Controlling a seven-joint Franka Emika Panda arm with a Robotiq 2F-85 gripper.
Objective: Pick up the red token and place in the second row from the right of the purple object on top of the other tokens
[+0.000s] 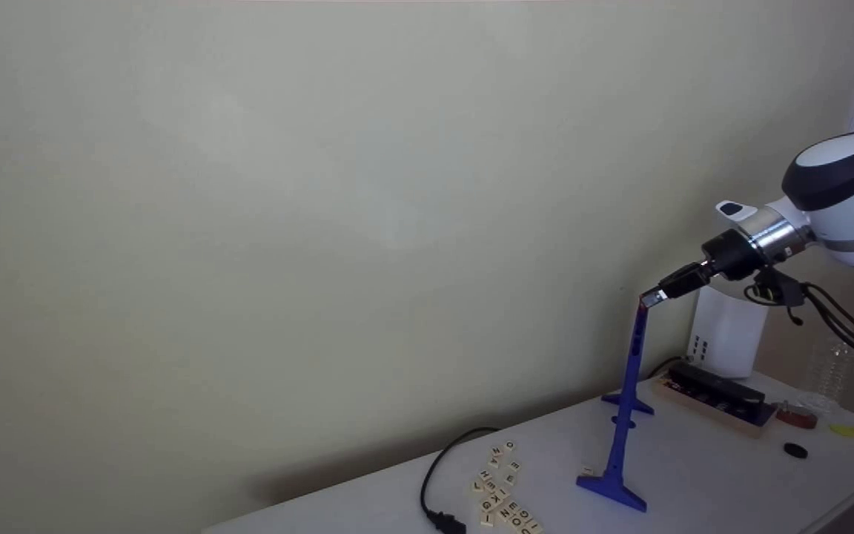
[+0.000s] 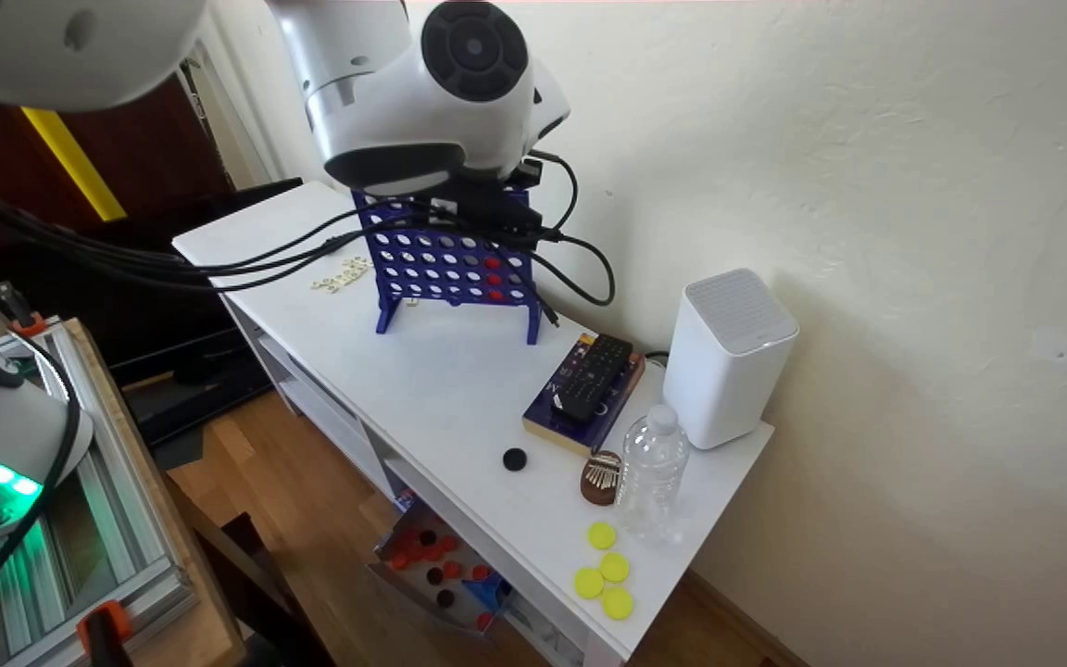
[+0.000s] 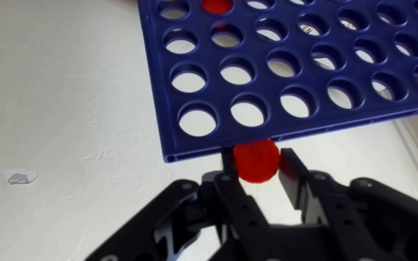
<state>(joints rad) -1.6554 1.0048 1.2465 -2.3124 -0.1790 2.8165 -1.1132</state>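
Note:
The purple object (image 3: 265, 88) is an upright frame with rows of round holes; it also stands on the white table in both exterior views (image 1: 623, 415) (image 2: 442, 282). My gripper (image 3: 258, 159) is shut on the red token (image 3: 256, 168), gripping it by its edges. The token is at the frame's top edge, in line with the second column from the left in the wrist view; its far rim meets the slot edge. Red tokens (image 2: 494, 278) sit in the lower holes of that column. In an exterior view the fingertips (image 1: 651, 298) are at the frame's top; elsewhere the arm hides them.
Letter tiles (image 1: 501, 489) and a black cable (image 1: 434, 475) lie beyond the frame. A book (image 2: 580, 398) with a black keypad, a white box-shaped device (image 2: 728, 361), a bottle (image 2: 654, 468), a thumb piano (image 2: 600, 482), a black token (image 2: 515, 459) and yellow tokens (image 2: 615, 567) are on the table.

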